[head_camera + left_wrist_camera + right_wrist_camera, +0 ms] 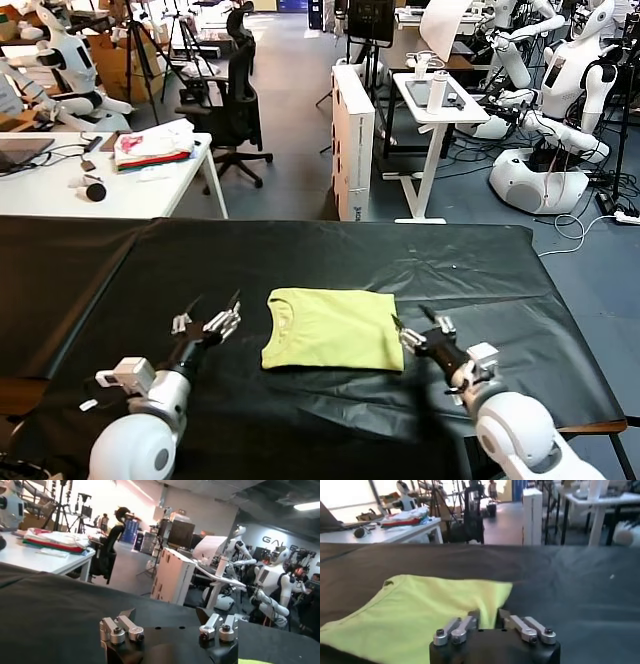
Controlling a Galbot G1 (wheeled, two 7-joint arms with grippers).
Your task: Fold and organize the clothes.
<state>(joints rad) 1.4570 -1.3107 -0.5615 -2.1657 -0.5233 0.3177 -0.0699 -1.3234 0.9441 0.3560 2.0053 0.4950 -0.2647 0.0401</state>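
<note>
L gripper (pixel 167 622) open, over black tabletop (pixel 60 615)

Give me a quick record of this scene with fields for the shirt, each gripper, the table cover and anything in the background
shirt: lime-green T-shirt lying folded into a rectangle, collar toward the robot's left
left gripper: left gripper jaws open, beside the shirt's collar edge, not touching it
right gripper: right gripper jaws open, at the shirt's near right corner, holding nothing
table cover: black sheet, wrinkled
background: white, red and pink cloth pile on a white desk
</note>
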